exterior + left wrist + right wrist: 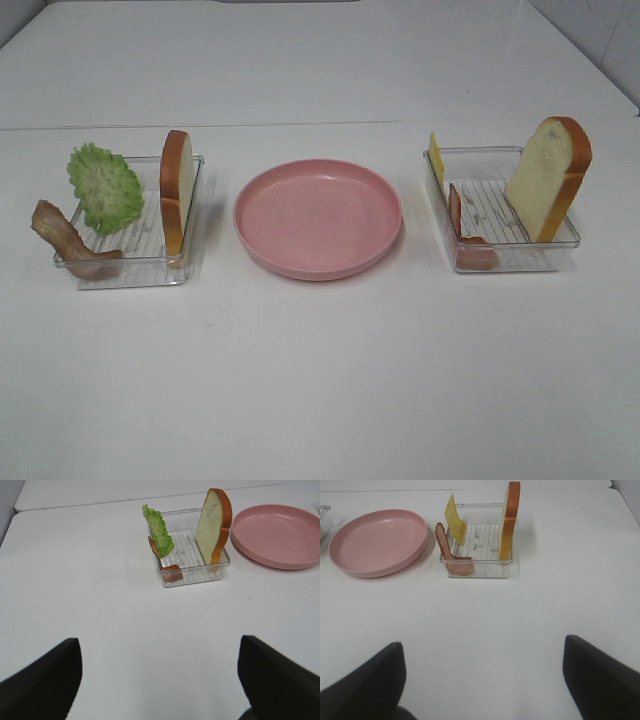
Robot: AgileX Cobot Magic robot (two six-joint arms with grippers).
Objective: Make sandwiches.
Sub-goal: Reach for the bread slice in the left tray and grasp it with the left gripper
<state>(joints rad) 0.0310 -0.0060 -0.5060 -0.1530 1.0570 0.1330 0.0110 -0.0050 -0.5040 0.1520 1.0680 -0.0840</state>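
Plate (320, 270) between trays (130, 276) — left tool (160, 644), right tool (483, 643) agape.

Round pink plate (318, 215) on white table (320, 390), between left clear tray (140, 272), right clear tray (520, 259)

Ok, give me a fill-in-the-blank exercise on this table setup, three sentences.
The plate in the middle is ____ in colour.
The lettuce stands in the ____ tray.
The cheese square shares the right tray with a bread slice and a strip of ____.
Missing words: pink; left; bacon.
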